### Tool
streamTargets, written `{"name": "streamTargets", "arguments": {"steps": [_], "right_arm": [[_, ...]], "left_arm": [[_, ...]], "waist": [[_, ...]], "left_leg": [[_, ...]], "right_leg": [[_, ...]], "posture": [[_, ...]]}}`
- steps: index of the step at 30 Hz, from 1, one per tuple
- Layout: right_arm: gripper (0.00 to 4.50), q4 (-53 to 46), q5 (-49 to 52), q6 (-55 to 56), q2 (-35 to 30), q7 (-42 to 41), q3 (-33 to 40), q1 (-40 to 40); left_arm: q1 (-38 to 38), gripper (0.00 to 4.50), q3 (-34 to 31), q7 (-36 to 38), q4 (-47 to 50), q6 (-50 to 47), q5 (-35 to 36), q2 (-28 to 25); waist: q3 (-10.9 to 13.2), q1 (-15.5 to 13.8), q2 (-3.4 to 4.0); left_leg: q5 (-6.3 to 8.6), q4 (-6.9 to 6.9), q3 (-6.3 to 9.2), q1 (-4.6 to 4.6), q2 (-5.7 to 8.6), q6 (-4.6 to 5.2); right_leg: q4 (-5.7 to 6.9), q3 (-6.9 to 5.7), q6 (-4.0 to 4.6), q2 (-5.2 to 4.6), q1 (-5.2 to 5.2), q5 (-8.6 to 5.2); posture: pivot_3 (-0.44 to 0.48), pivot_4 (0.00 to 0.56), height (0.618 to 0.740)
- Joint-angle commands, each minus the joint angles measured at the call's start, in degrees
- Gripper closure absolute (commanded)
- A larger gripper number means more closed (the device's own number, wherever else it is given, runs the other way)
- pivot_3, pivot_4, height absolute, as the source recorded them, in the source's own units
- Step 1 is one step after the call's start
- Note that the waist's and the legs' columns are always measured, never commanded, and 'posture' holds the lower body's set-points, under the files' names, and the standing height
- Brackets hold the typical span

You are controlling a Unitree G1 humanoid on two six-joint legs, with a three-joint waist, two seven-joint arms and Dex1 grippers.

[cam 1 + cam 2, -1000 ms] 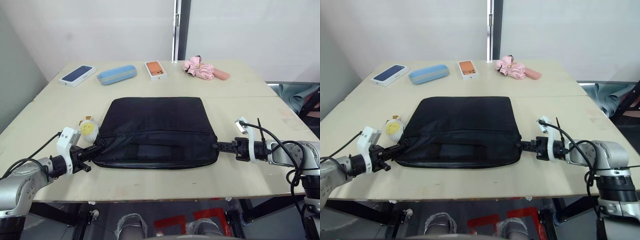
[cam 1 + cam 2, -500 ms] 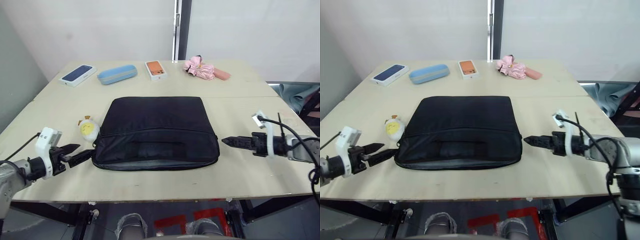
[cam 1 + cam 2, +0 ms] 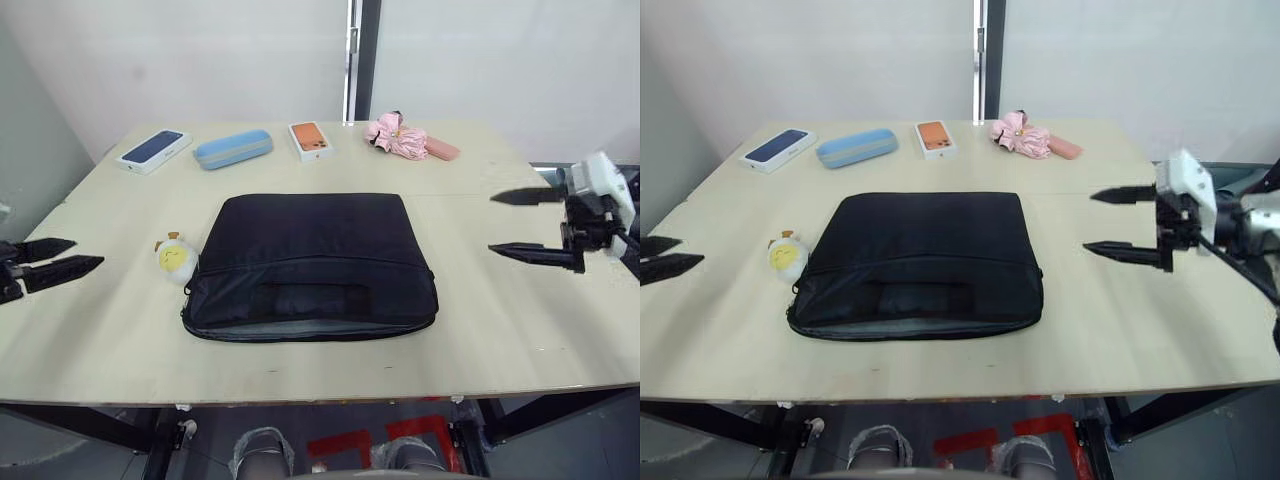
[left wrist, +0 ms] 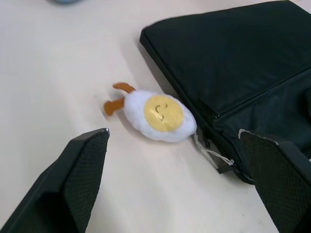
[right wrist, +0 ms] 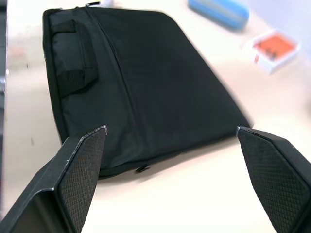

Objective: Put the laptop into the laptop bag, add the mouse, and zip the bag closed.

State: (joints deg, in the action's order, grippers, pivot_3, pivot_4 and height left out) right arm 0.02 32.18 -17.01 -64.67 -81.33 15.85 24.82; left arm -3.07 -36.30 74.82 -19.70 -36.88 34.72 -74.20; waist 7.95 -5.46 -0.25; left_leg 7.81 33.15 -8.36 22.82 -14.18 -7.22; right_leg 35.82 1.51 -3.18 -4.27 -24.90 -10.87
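1. The table (image 3: 90, 330) is seen spanning the scene, pale and wooden.
2. The bag (image 3: 312, 262) is laid flat at the table's middle, its near long edge showing a pale strip along the opening; whether the zip is fully closed cannot be told.
3. The right gripper (image 3: 522, 222) is held above the table's right side, well apart from the bag, its two fingers spread wide with nothing between them.
4. The left gripper (image 3: 62, 254) is seen at the table's left edge, well apart from the bag, its fingers parted and nothing held.
5. A blue case (image 3: 233, 148), a dark-blue box (image 3: 155, 150), an orange box (image 3: 311, 140) and a pink umbrella (image 3: 408, 138) are lined along the far edge.
6. The charm (image 4: 156, 115) is found lying just beside the bag's left end, joined to it by a short cord.
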Motion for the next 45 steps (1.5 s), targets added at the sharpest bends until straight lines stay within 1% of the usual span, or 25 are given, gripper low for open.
{"name": "streamTargets", "arguments": {"steps": [1,6,13,15,18,22,26,28,29,31,34,36,40,43,45], "right_arm": [[0.02,1.7,0.9,0.0,-1.4,-3.1,0.2,2.2],[0.02,3.1,0.9,-1.1,-0.9,-3.9,-0.2,3.1],[0.02,4.5,0.8,-0.7,-0.5,-3.6,0.3,3.8],[0.02,3.6,1.7,-2.5,0.0,-2.6,-0.3,4.9],[0.02,-1.2,5.8,-9.0,5.2,3.0,-2.4,9.6],[0.02,-8.3,11.3,-16.5,13.0,10.4,-5.3,15.8],[0.02,-12.7,11.9,-19.3,19.0,15.4,-9.0,19.4],[0.02,-14.8,12.7,-20.2,24.5,19.3,-11.9,21.1],[0.02,-15.2,11.8,-20.0,26.5,19.8,-13.9,21.6],[0.02,-15.0,11.2,-20.6,27.7,17.2,-16.9,21.6],[0.02,-14.4,10.7,-21.6,28.3,16.3,-19.2,21.9],[0.02,-14.1,9.1,-20.7,29.8,16.7,-21.1,22.5],[0.02,-12.6,6.0,-19.2,32.8,17.5,-23.7,24.1],[0.02,-9.2,1.2,-16.6,36.0,18.7,-27.1,25.8],[0.02,-8.0,-0.1,-15.8,37.7,18.8,-28.0,26.3]], "left_arm": [[-2.7,0.00,1.7,3.7,-3.3,3.6,-2.1,-3.0],[-5.9,0.00,4.9,6.5,-7.3,6.0,-4.4,-4.3],[-7.5,0.00,6.4,7.7,-9.4,7.5,-6.2,-3.5],[-8.3,0.00,6.7,7.0,-9.1,7.4,-6.3,-2.7],[-9.7,0.00,6.1,3.7,-9.9,6.6,-5.9,-0.2],[-5.7,0.00,4.0,3.1,-8.3,6.5,-6.0,1.9],[-2.7,0.00,1.4,0.4,-7.7,6.5,-5.9,3.9],[2.3,0.00,-1.5,-0.9,-6.1,6.2,-5.8,6.5],[5.2,0.00,-3.2,-1.7,-4.0,5.3,-5.4,8.2],[9.3,0.00,-5.5,-4.2,-0.4,4.4,-5.1,11.0],[14.1,0.00,-8.3,-8.1,7.6,1.5,-3.6,15.5],[15.7,0.00,-10.6,-10.6,12.7,-1.8,-1.6,17.6],[17.3,0.00,-12.5,-13.3,17.1,-4.4,-0.3,19.0],[16.4,0.00,-12.7,-14.9,18.3,-5.7,0.7,19.3],[15.7,0.00,-12.5,-15.8,18.9,-6.3,1.3,19.4]], "waist": [[0.0,-0.1,-0.01],[0.0,0.0,0.00],[0.0,0.0,0.00],[0.0,0.0,0.00],[0.0,0.3,0.01],[0.0,0.7,0.02],[0.0,0.3,-0.03],[-0.1,0.2,-0.09],[-0.1,0.3,-0.08],[-0.1,0.4,-0.07],[-0.1,0.0,-0.13],[-0.1,-0.3,-0.27],[-0.2,0.0,-0.39],[-0.2,0.4,-0.40],[-0.2,0.6,-0.41]], "left_leg": [[0.00,-0.01,0.01,0.00,0.00,0.00],[-0.01,0.01,0.00,0.02,0.02,0.04],[-0.01,0.03,0.00,0.02,0.01,0.04],[-0.01,0.05,0.00,0.01,0.00,0.04],[-0.01,0.11,0.00,-0.03,0.00,0.04],[-0.02,0.15,0.01,-0.05,-0.02,0.03],[-0.02,0.17,0.02,0.01,-0.03,0.02],[-0.01,0.16,0.04,0.03,-0.02,0.01],[0.00,0.15,0.03,0.03,-0.02,0.00],[0.01,0.11,0.00,0.02,0.01,-0.01],[0.02,0.09,0.11,0.09,-0.04,-0.04],[0.02,0.12,0.15,0.09,-0.03,-0.04],[0.02,0.14,0.19,0.00,-0.02,-0.04],[0.02,0.14,0.19,-0.08,-0.01,-0.04],[0.02,0.13,0.22,-0.08,-0.03,-0.06]], "right_leg": [[-0.01,0.00,0.01,0.00,0.01,0.00],[0.02,-0.01,0.05,-0.03,-0.01,0.00],[0.05,-0.01,0.08,-0.02,0.00,0.01],[0.06,-0.01,0.08,-0.02,0.00,0.01],[0.20,0.01,0.10,-0.02,0.00,0.01],[0.41,0.05,0.10,0.01,-0.10,0.01],[0.38,0.02,0.12,0.02,-0.10,0.00],[0.33,-0.01,0.14,0.01,-0.08,-0.01],[0.29,0.00,0.15,0.01,-0.08,-0.01],[0.29,0.02,0.15,-0.01,-0.10,-0.02],[0.25,-0.09,0.15,0.01,-0.10,-0.02],[0.23,-0.14,0.15,-0.01,-0.02,-0.03],[0.40,-0.13,0.15,0.00,-0.01,-0.01],[0.50,-0.09,0.14,0.00,-0.01,-0.01],[0.56,-0.09,0.14,0.04,-0.06,-0.01]], "posture": [[0.000,0.150,0.740],[0.000,0.150,0.740],[0.000,0.150,0.740],[0.000,0.150,0.740],[0.000,0.150,0.740],[0.000,0.150,0.740],[0.000,0.150,0.740],[0.000,0.150,0.740],[0.000,0.150,0.740],[0.000,0.150,0.740],[0.000,0.150,0.740],[0.000,0.150,0.740],[0.000,0.150,0.740],[0.000,0.150,0.740],[0.000,0.150,0.740]]}}
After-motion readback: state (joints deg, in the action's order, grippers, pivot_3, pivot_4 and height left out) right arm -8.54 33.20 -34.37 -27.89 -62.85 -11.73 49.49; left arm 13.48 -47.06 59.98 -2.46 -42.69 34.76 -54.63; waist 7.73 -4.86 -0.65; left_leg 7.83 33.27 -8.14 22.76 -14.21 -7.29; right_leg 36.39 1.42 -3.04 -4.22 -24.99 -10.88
